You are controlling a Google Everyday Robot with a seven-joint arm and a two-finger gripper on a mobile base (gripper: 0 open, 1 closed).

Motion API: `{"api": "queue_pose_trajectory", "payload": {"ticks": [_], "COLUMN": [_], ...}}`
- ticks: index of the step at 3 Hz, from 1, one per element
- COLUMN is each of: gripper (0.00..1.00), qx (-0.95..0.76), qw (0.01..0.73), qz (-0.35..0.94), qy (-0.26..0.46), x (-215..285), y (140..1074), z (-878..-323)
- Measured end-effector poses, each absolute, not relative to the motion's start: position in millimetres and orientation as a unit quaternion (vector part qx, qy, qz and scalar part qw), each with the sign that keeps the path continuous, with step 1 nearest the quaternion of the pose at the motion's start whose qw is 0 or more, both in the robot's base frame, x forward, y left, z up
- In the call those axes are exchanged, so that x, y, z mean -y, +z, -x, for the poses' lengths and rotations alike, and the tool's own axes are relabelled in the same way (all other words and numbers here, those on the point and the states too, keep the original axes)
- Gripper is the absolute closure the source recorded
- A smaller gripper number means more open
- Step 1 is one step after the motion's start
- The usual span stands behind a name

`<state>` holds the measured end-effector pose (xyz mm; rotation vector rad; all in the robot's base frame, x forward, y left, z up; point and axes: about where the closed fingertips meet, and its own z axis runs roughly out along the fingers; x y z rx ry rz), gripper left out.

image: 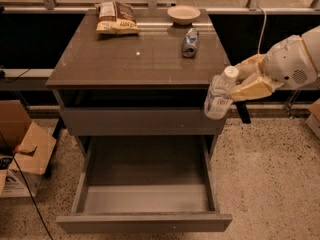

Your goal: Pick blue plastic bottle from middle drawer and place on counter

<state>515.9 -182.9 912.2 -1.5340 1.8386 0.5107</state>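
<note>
The gripper (235,83) hangs just off the desk's (125,64) front right corner, its tan fingers (252,88) pinching a small clear bottle (218,100) from the right. Where the fingertips meet the far side of the bottle is hidden behind it. The bottle tilts, white cap up and leaning toward the gripper, its base lower and to the left. Its label print is too blurred to read. It sits beside the desk's right edge and crosses the right end of the closed upper drawer front (140,121); whether it touches the desk cannot be told. The white arm (292,61) behind the gripper is cut off by the right border.

Below, the lower drawer (145,223) stands pulled out toward the camera, its grey floor and side walls in plain sight.

On the desk, a wide stretch of bare top runs along the front edge and the front left corner. A drink can (189,42) lies on its side near the right edge, toward the back. A shallow bowl (183,14) sits at the back edge, right of the middle, and a snack bag (116,18) lies near the back left corner, well apart from the can.

A cardboard box (25,149) rests on the floor left of the desk, cut off by the left border.
</note>
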Motion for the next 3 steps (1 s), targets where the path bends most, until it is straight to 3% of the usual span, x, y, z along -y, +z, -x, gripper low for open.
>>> {"api": "queue_pose_trajectory", "payload": {"ticks": [3], "gripper": [1.0], "qx": [-0.64], "qw": [0.479], "qz": [0.584], "qy": [0.142], "x": [125], "y": [974], "z": [-563]}}
